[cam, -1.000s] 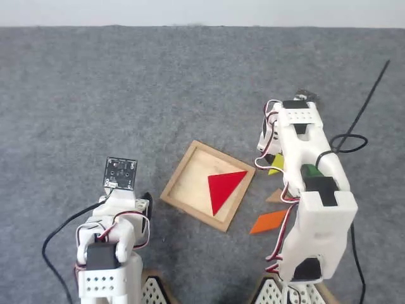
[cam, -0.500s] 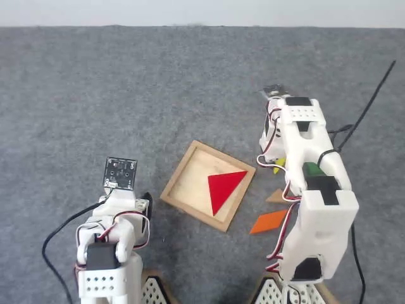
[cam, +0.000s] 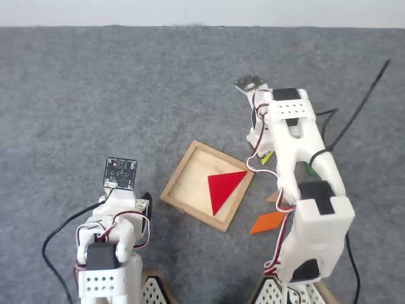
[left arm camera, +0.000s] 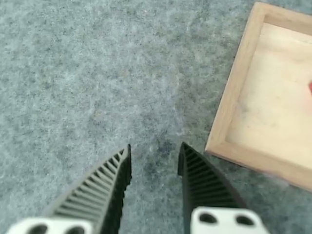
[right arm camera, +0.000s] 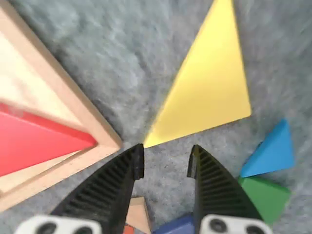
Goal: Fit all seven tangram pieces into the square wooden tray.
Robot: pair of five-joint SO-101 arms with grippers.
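Grey felt table [cam: 95,95], wooden tray [left arm camera: 234,97], yellow triangle [right arm camera: 209,83] beside it, blue triangle [right arm camera: 273,151], green piece [right arm camera: 264,196], orange piece [cam: 268,221]

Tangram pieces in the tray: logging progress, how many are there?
1. The red triangle lies inside the wooden tray, at its side nearest the right gripper. The whole tray floor shows, so none is hidden.

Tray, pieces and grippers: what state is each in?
Tray: holds one piece.
Red triangle: flat in the tray.
Yellow triangle: on the carpet, outside the tray.
Orange piece: on the carpet, outside.
Left gripper: open, empty.
Right gripper: open, empty, by the yellow triangle's corner.
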